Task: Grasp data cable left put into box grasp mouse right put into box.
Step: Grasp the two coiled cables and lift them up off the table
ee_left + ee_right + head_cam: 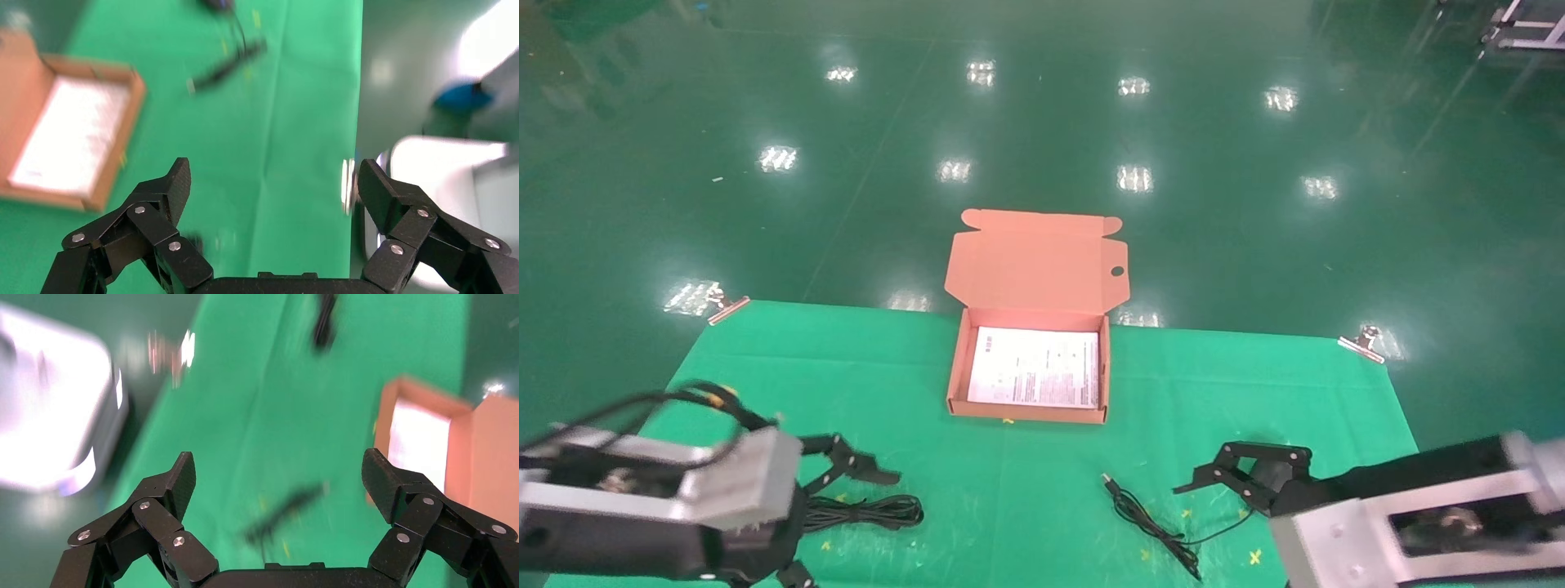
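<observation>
The salmon box (1027, 412) lies open at the table's middle, lid back, with a white leaflet (1035, 367) inside. The data cable (866, 512), a narrow black bundle, lies at the front left. My left gripper (834, 523) is open over its near end, high above the cloth. The mouse's cord (1152, 523), with its USB plug, lies at the front right and runs under my right gripper (1238, 478). The mouse itself is hidden there. Both wrist views show open, empty jaws: left gripper (273, 177), right gripper (278, 468). The right wrist view shows the blurred cord (284, 511).
A green cloth (1042, 490) covers the table, held by clips at the far corners (727, 309) (1362, 347). Shiny green floor lies beyond. The box also shows in the left wrist view (116, 165) and right wrist view (382, 416).
</observation>
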